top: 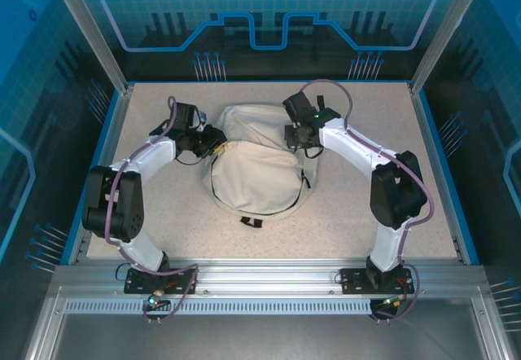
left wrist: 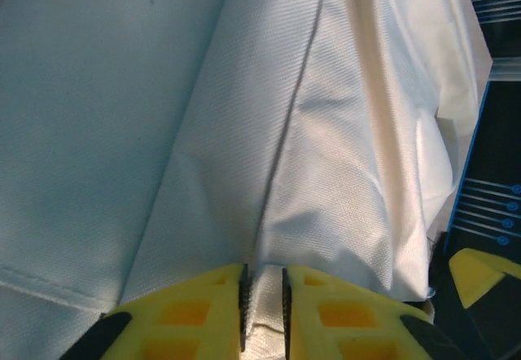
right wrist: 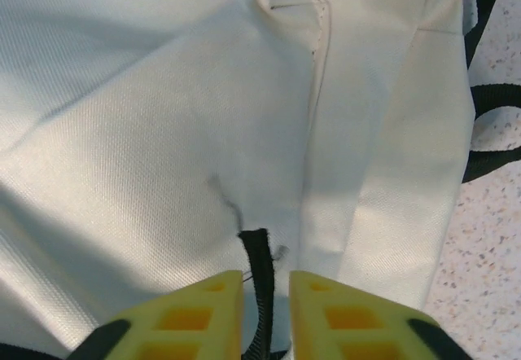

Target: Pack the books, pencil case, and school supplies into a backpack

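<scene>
The cream backpack lies in the middle of the table, bulging and rumpled. My left gripper is at its upper left edge. In the left wrist view this gripper is partly open over the backpack's fabric. My right gripper is at the bag's upper right edge. In the right wrist view the gripper is partly open around a thin black strap that stands up against the cream cloth. The books are out of view.
Black strap loops trail off the bag onto the speckled tabletop. A black strap end sticks out at the bag's near edge. Bare table surrounds the bag, bounded by blue rails.
</scene>
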Available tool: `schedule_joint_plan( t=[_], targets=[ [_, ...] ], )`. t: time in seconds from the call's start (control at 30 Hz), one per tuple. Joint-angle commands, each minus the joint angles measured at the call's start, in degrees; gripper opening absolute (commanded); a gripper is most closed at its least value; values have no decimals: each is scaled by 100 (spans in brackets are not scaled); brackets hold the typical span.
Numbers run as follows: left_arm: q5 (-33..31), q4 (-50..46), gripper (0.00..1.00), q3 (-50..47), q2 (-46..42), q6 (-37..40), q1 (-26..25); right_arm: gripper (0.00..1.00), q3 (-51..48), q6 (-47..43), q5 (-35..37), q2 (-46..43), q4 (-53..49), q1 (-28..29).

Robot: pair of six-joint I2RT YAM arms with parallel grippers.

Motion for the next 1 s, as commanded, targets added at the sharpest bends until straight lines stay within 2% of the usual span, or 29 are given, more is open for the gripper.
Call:
schedule_joint_plan(
  t=[0.0, 0.1, 0.23, 0.27, 0.4, 0.57, 0.73, 0.87, 0.97],
  targets=[
    [-390, -465, 49, 314, -318, 304, 104, 52, -139, -99, 45, -633, 135, -107],
    [-817, -875, 70, 394, -766, 501, 192, 77, -594, -111, 235, -1409, 296, -249],
    [-1764, -1329, 96, 412, -1504, 898, 307, 97, -1371, -263, 511, -2533, 665, -654],
    [-2120, -1387, 99, 365, -1737, 1012, 325, 100, -1592, -329, 675, -2825, 797, -782],
    [-3382, -1189, 99, -115, -2633, 1507, 338, 100, -2471, -507, 1409, -3856, 1273, -1356],
    [-4747, -265, 99, -1243, -3653, 1577, 338, 100, -3443, -370, 2808, -4472, 1731, -1859],
    [-5893, 1357, 99, -2777, -4235, 2015, 338, 100, -4477, -434, 2897, -4519, 2656, -2365],
    [-6169, 2349, 99, -3697, -4244, 2231, 340, 100, -5124, -973, 3194, -3957, 3864, -2379],
    [-6140, 2899, 99, -4100, -3982, 2505, 341, 100, -5271, -1423, 2904, -3496, 4398, -2338]
  ],
)
